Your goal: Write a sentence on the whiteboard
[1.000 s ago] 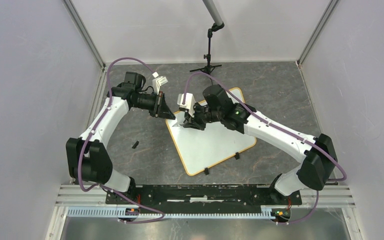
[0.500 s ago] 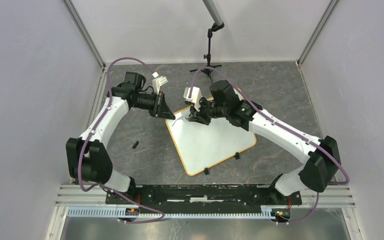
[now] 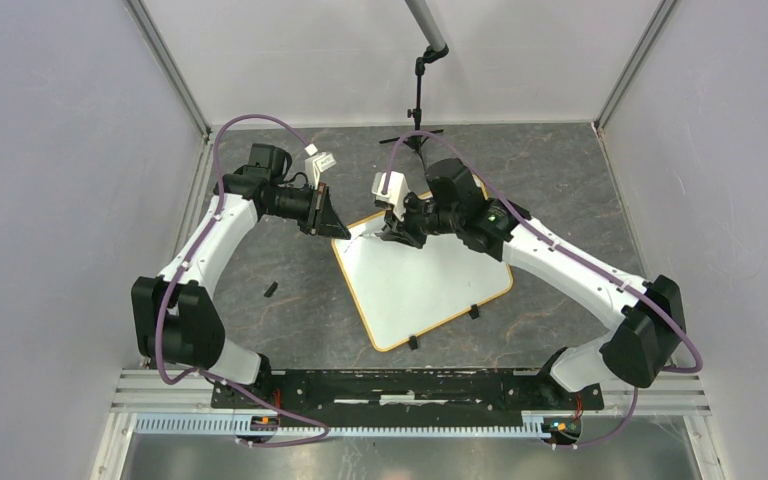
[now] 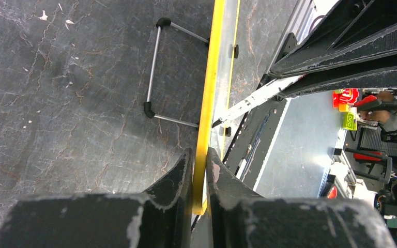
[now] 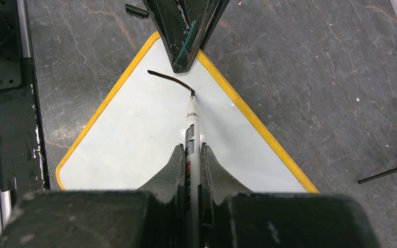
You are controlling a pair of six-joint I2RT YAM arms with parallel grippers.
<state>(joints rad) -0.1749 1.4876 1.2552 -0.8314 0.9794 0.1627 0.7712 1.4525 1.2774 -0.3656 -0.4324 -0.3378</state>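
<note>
- The large flat white rectangular whiteboard point(image 3: 422, 290) with a thin yellow-orange rim lies near the middle of the dark grey marbled table point(image 3: 560, 180). It is between the two arms and turned diamond-wise.
- Two small black clip feet sit on the board's near-right edge.
- The left gripper point(image 3: 338, 230) is clamped on the board's left corner. In the left wrist view its two black fingers point(image 4: 183, 170) pinch the yellow rim point(image 4: 209, 93) between them, with only the rim's thickness separating them.
- The right gripper point(image 5: 190, 151) is closed tight around a slim white marker pen point(image 5: 191, 119) with a black-and-red label. The pen's barrel runs out past the fingertips.
- The marker's dark tip touches the white surface close to the corner the left gripper holds.
- Of the sentence, only one short curved black stroke point(image 5: 168, 78) shows. It runs from the marker's tip toward the board's near-left edge.
- A small black piece point(image 3: 271, 290) lies on the table, left of the board and apart from it.
- A thin black tripod stand point(image 3: 418, 120) rises at the table's far edge.
</note>
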